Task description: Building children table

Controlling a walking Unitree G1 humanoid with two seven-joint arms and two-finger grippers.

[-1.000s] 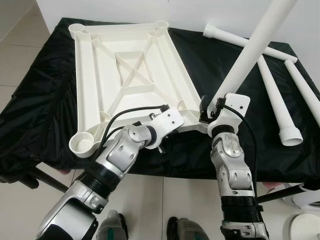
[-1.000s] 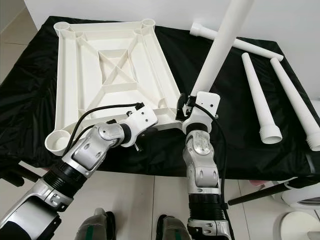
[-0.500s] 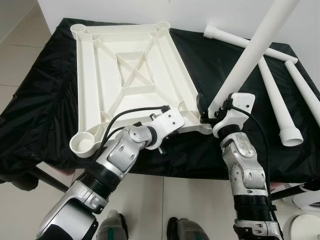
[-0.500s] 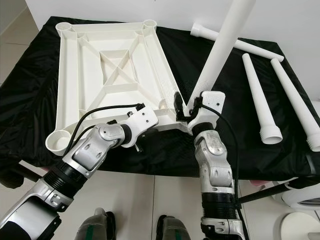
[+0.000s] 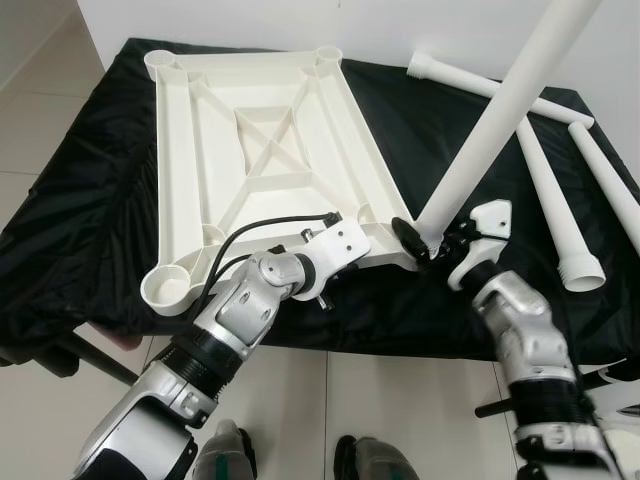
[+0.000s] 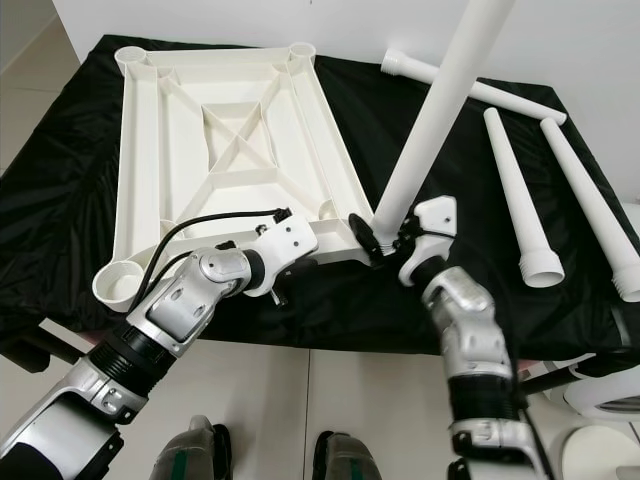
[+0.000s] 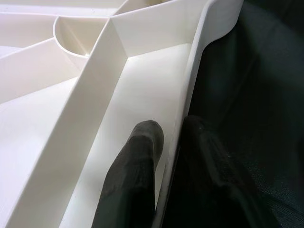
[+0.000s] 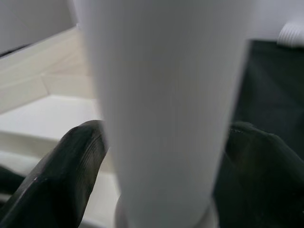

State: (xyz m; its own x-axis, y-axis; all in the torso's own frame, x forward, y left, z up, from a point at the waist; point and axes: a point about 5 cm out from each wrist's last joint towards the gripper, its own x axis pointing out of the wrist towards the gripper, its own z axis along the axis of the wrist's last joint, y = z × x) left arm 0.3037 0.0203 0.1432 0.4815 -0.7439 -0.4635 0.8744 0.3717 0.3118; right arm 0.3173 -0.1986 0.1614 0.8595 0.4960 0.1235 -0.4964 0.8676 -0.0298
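While left end effector (image 5: 352, 232) pinches the tabletop (image 5: 262, 160) rim, right end effector (image 5: 432, 238) clamps the leg (image 5: 500, 115) base. Rigid, light, slick plastic; long leg levers, so hold low.

Head views: bright, even, diffuse light; mostly sharp, motion blur on right arm. White tabletop frame (image 5: 262, 150) close to overexposed, ribs casting soft shadows. Black cloth (image 5: 70, 200) shows faint sheen on its creases. Mild wide-angle bend toward edges. Left wrist view: well lit, fingers (image 7: 135, 175) soft, out of focus. Right wrist view: table leg (image 8: 161, 109) very near, blurred, shaded grey; background defocused.
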